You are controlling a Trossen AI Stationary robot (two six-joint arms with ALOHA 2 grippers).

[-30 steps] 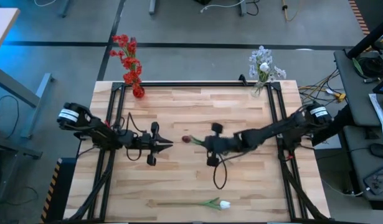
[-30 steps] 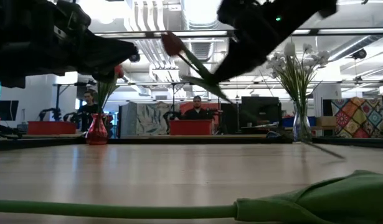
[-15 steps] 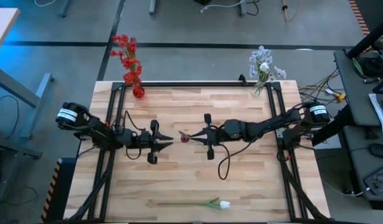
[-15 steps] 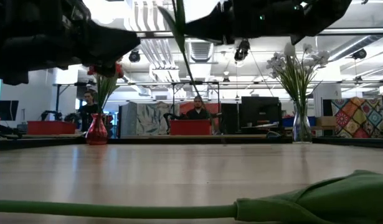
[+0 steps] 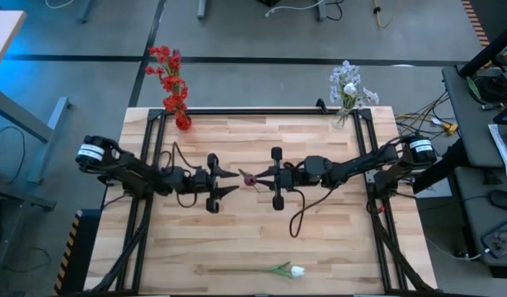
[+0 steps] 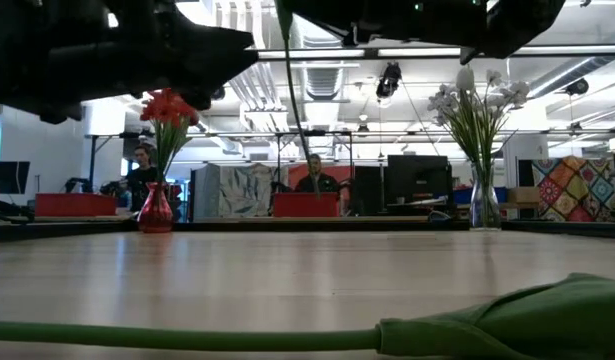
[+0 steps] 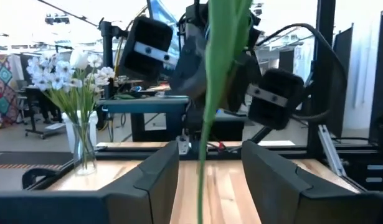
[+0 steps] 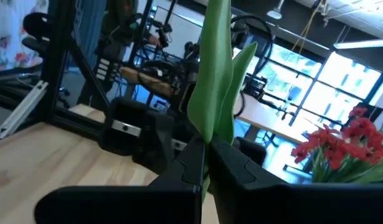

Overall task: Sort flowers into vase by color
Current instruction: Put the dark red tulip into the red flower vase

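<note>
A dark maroon tulip (image 5: pixel 249 178) hangs upright over the middle of the table, bud on top and stem (image 6: pixel 293 90) pointing down, with my right gripper (image 5: pixel 260 178) shut on it. My left gripper (image 5: pixel 234 181) is open on the tulip's left side. In the left wrist view its fingers stand on either side of the stem and leaf (image 7: pixel 207 93) without touching. Red flowers (image 5: pixel 172 82) stand in a red vase (image 5: pixel 183 122) at the far left. Pale blue-white flowers (image 5: pixel 349 87) stand in a clear vase (image 6: pixel 484 205) at the far right. A white tulip (image 5: pixel 297 271) lies on the table near the front edge. My right gripper pinches the tulip's green stem and leaf (image 8: pixel 208 138) between its two shut fingers, well below the bud. The fingers come level from the table's right side and lie across the stem. The tulip is lifted clear of the table, upright, its stem hanging free below.
Black frame rails (image 5: pixel 150 148) run along the table's left and right sides and its far edge. The white tulip's stem and leaf (image 6: pixel 467 325) lie close to the low camera. People sit in the room beyond the table (image 6: pixel 312 180).
My right gripper has gone toward the table's left with the maroon tulip and turned it from tilted to upright. My left gripper has gone toward the right, up to the tulip, and has opened, so that its fingers now stand on either side of the stem.
</note>
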